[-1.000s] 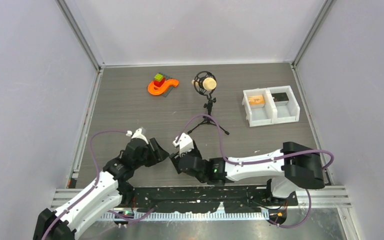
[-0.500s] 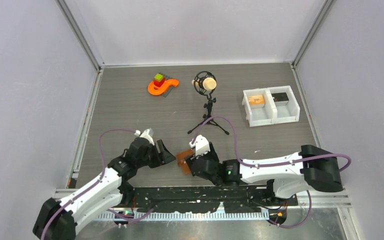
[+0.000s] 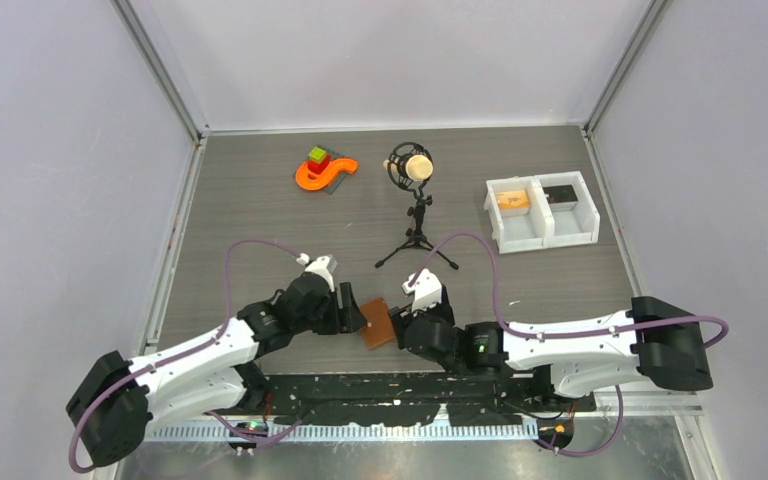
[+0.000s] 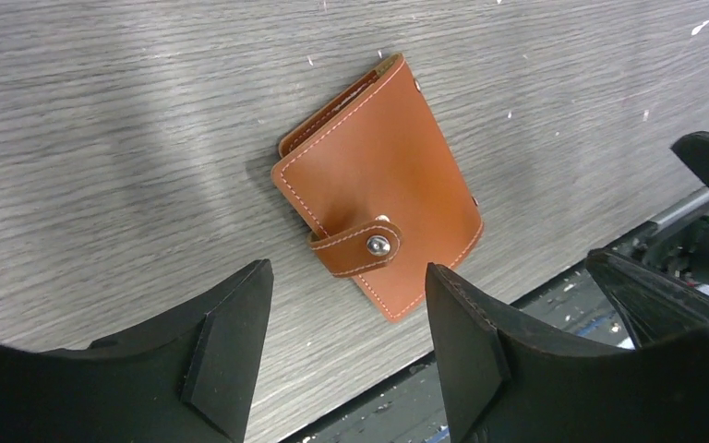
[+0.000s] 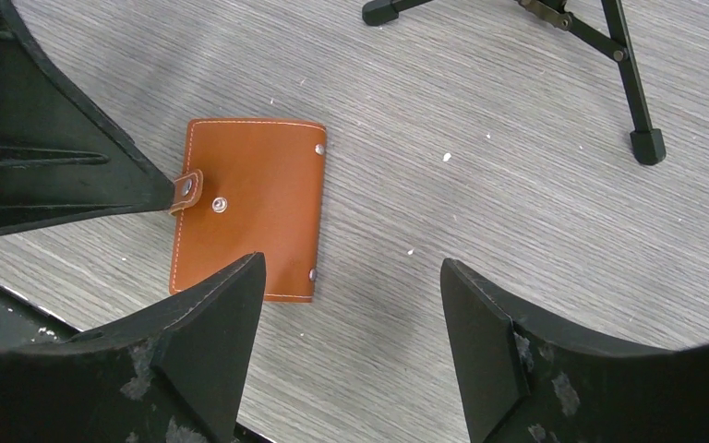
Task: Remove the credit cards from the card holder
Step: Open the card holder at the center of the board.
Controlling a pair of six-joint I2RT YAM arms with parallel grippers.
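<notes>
The card holder (image 3: 377, 322) lies flat and unsnapped at the middle of the worktop's (image 3: 260, 220) near edge, between the two claws. The left claw (image 3: 353, 317) and right claw (image 3: 401, 326) are both spread wide, gripping nothing. One left fingertip (image 5: 102, 185) sits just beside the tab (image 5: 187, 189).

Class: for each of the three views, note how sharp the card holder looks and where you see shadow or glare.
Top external: even, soft light; the card holder is small but distinct, with no glare. Left wrist: holder sharp, stitching legible, its snap glints, and a soft shadow band lies on the table to its left. Right wrist: holder equally sharp, evenly lit.
</notes>
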